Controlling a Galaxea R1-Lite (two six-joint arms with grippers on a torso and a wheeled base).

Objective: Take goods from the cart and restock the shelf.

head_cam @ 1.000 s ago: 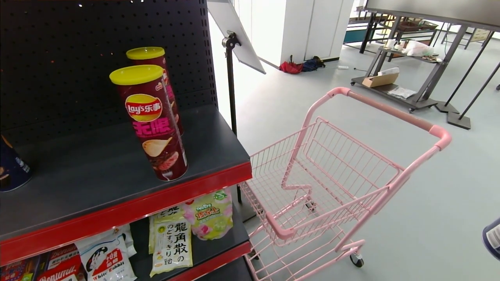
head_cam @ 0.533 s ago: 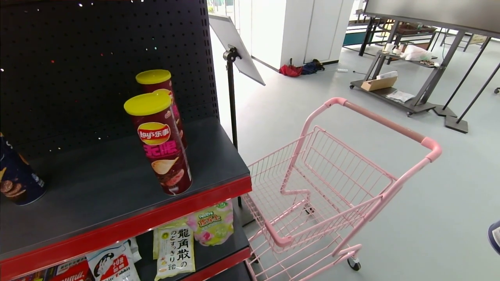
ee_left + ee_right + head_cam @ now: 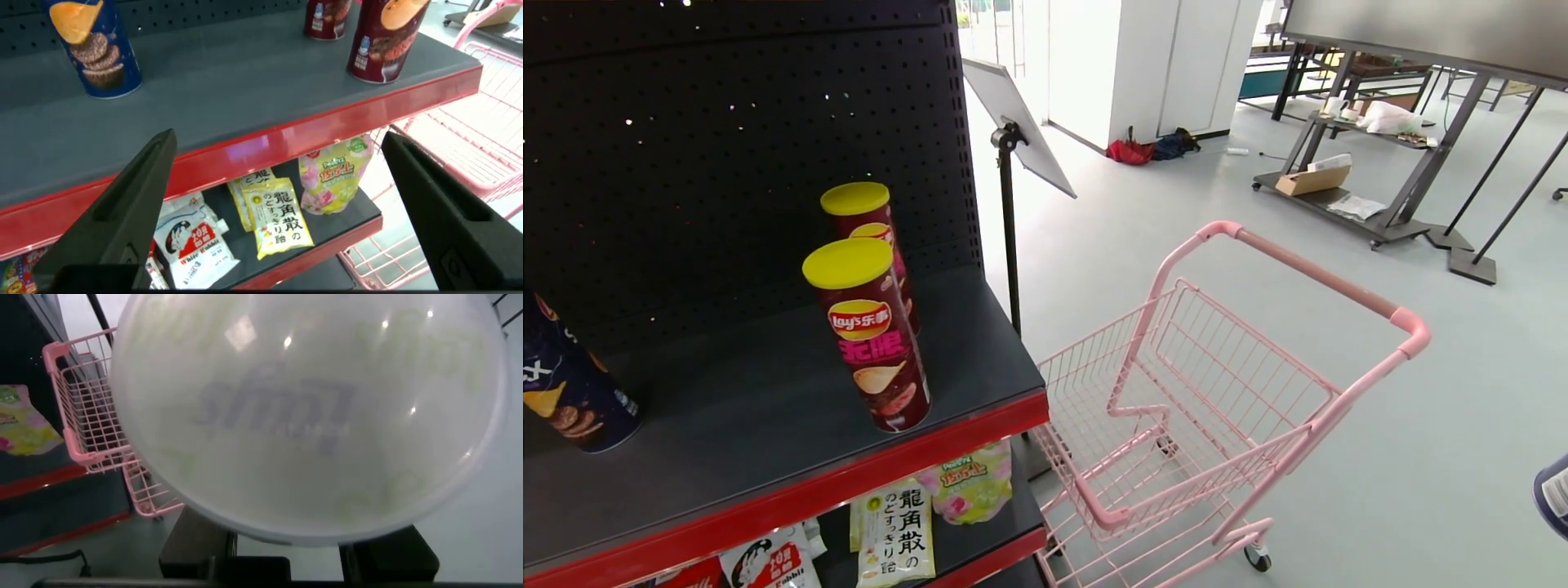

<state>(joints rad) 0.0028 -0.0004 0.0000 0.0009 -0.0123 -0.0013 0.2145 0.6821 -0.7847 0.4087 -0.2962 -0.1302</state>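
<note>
On the shelf (image 3: 768, 408) stand two red cans (image 3: 878, 351) (image 3: 866, 220), left tool (image 3: 279, 139) spread, right tool (image 3: 290, 543) gripping a clear-lidded can (image 3: 302, 408)

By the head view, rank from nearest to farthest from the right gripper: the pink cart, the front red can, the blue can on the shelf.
The right gripper has its held can at the lower right edge.
1. Pink cart, just left of it.
2. Front red can, at the front edge of the shelf.
3. Blue can, far left on the shelf.
</note>
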